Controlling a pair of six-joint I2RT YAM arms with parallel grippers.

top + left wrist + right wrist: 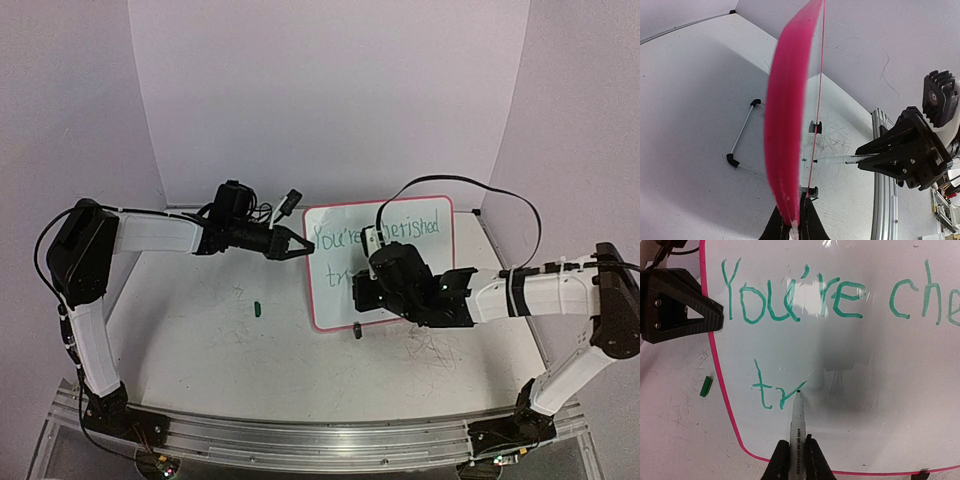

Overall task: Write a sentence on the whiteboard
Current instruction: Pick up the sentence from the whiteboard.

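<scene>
The board (880,405) has a pink rim and green words (790,295) on it. The top line reads "You're cherished". Under it is "tr". The right gripper (797,456) pinches a pen (798,420) from below, and its tip touches the board by the "r". The left gripper (690,310) sits at the board's left rim. A small green piece (706,386) lies on the table (675,435) just beside the board.

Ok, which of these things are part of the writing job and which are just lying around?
In use:
whiteboard
sentence
marker, in the right gripper
left gripper, clamping the whiteboard's edge

Lying about:
green cap on the table
grey scribbles on the table
</scene>
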